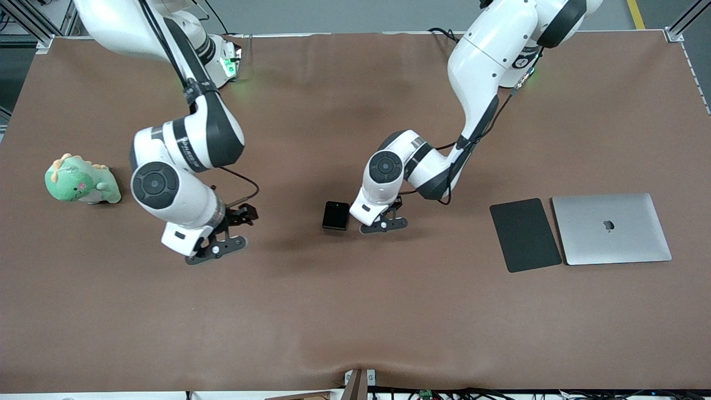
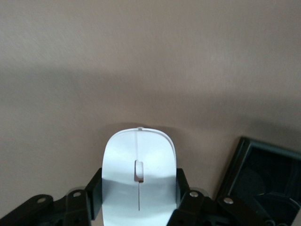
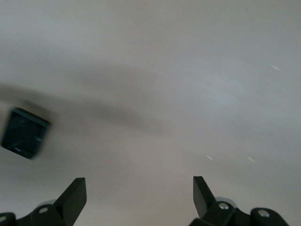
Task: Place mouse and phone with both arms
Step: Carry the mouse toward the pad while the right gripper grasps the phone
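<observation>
The white mouse (image 2: 139, 160) sits between the fingers of my left gripper (image 2: 139, 192), which press on its two sides low over the brown table. In the front view the left gripper (image 1: 383, 221) hides the mouse. The black phone (image 1: 336, 215) lies flat on the table right beside that gripper, toward the right arm's end; it also shows in the left wrist view (image 2: 264, 176) and in the right wrist view (image 3: 24, 133). My right gripper (image 1: 221, 240) is open and empty (image 3: 138, 195), high above bare table, apart from the phone.
A dark grey mouse pad (image 1: 525, 234) and a closed silver laptop (image 1: 611, 228) lie side by side toward the left arm's end. A green plush dinosaur (image 1: 82, 180) sits near the right arm's end of the table.
</observation>
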